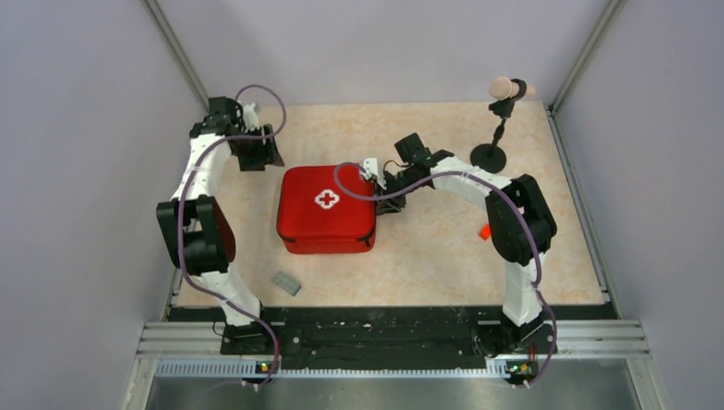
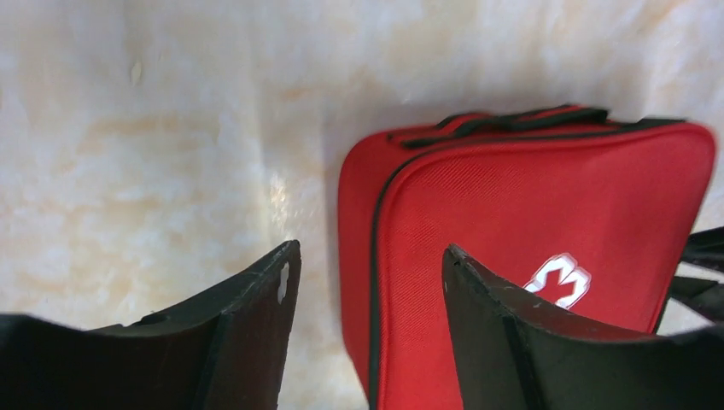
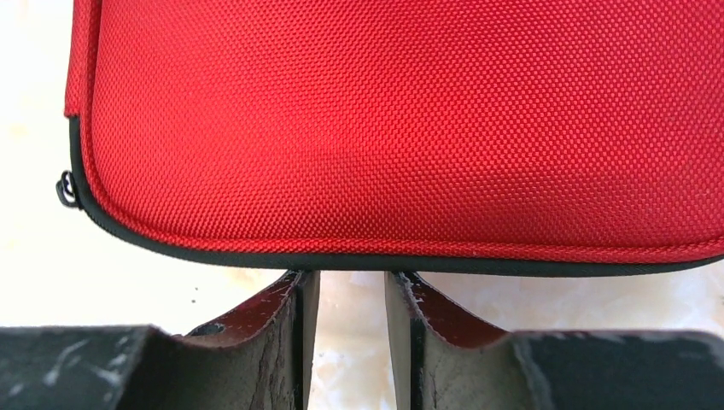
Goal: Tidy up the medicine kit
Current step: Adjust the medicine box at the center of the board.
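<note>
On the counter (image 1: 427, 256), the closed medicine kit (image 1: 327, 209) is lying flat.
Left jaws are standing wide off its far-left corner; right jaws are hovering narrowly parted at its right edge, empty.

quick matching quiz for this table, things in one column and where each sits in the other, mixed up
Things:
1 medicine kit
2 grey block
3 black stand

Places:
a back right
b front left
c in the middle

Pairs: 1-c, 2-b, 3-a
</note>
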